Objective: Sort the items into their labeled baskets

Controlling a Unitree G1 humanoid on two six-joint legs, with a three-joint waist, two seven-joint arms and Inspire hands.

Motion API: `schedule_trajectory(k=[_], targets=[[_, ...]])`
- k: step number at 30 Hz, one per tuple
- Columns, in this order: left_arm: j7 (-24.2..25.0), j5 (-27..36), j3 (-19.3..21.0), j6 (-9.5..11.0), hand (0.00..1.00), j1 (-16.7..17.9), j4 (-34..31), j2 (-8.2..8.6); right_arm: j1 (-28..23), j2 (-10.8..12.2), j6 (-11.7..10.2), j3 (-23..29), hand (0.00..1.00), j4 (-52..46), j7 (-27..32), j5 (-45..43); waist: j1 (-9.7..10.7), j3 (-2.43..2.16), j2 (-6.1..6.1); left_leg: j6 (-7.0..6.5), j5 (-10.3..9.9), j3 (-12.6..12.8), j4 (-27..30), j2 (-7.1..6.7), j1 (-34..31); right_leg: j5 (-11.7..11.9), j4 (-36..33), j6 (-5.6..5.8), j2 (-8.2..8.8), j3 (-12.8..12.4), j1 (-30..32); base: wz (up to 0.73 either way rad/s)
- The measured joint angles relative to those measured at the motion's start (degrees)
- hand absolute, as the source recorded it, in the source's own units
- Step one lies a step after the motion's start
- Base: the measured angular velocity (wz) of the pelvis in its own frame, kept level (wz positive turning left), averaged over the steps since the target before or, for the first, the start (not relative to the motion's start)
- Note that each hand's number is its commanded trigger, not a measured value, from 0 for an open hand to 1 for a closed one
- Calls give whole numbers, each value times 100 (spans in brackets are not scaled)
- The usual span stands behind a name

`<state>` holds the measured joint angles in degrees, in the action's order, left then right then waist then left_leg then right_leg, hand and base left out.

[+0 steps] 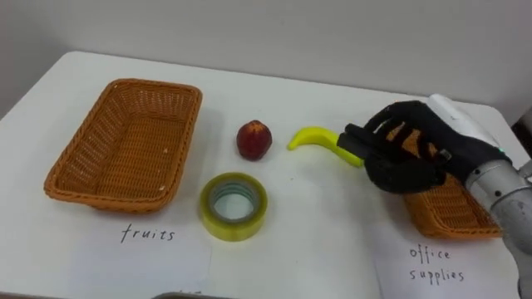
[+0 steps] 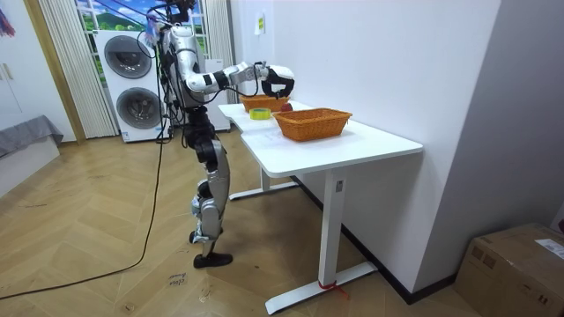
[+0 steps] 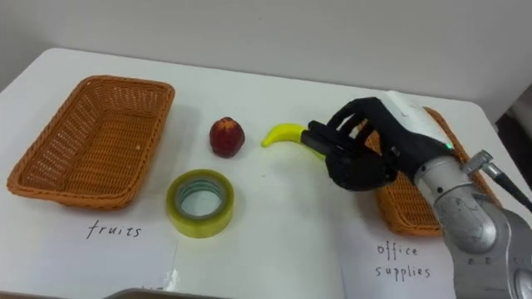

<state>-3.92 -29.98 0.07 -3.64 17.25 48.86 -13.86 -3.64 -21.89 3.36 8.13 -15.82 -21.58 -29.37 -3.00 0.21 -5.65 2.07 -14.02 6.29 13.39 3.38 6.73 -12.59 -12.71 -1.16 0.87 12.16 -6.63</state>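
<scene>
Right hand (image 1: 409,156) round one black item

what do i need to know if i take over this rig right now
Right robot hand: fingers curled round a black item, just left of the office supplies basket.
Things: the red fruit, the banana and the yellow tape roll lie on the table between the two baskets. The fruits basket, on the left, holds nothing.
Done: nothing is sorted as far as can be seen; the hand hides part of the office supplies basket.
Left: banana and red fruit into the fruits basket, black item and tape roll into the office supplies basket.
</scene>
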Motion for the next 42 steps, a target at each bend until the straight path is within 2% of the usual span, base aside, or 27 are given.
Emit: schedule_trajectory(k=[7,11,14,17,18,22,33,37,42], targets=[[-4,30,203,37,0,18,31,7,0,-11,-139,56,100,7,439,435,47,33,-146,-1,0,-7,14,-3,-1,2,6,0,-8,-37,13,-1],[-15,39,224,40,0,40,154,9,0,-11,-161,217,100,7,534,496,139,51,-124,-2,-1,7,7,-6,-3,5,10,3,-8,-62,29,-3],[14,39,333,34,0,72,186,65,0,-14,-161,429,100,7,676,494,158,45,-83,-2,-1,58,2,0,-13,6,5,2,-14,-103,68,-8],[42,39,428,30,0,113,181,132,0,-63,-161,493,100,19,920,490,185,19,-33,-2,-1,99,0,0,1,6,5,3,-10,-109,70,-5],[42,35,430,26,0,150,184,146,0,-65,-162,495,100,57,1005,516,198,0,-45,-2,0,107,-4,0,12,6,3,3,-10,-116,69,-5],[42,25,433,17,0,212,189,184,0,-69,-162,500,100,341,1128,684,227,-13,-62,-2,1,142,-71,0,84,6,-4,3,-13,-145,54,-6],[230,23,466,15,0,228,178,185,-1,-69,-160,523,100,467,1268,877,275,21,-143,-2,1,172,-75,-1,110,5,20,5,-19,-222,68,-3],[321,-2,489,3,0,234,169,185,-1,-68,-160,525,100,608,1268,928,275,8,-175,-2,1,177,-75,-1,110,5,15,5,-17,-223,67,0],[354,-1,673,-23,0,241,49,179,-1,-66,-147,578,100,700,1267,922,286,12,-159,-2,1,184,-74,3,104,5,19,5,-18,-250,72,0]])
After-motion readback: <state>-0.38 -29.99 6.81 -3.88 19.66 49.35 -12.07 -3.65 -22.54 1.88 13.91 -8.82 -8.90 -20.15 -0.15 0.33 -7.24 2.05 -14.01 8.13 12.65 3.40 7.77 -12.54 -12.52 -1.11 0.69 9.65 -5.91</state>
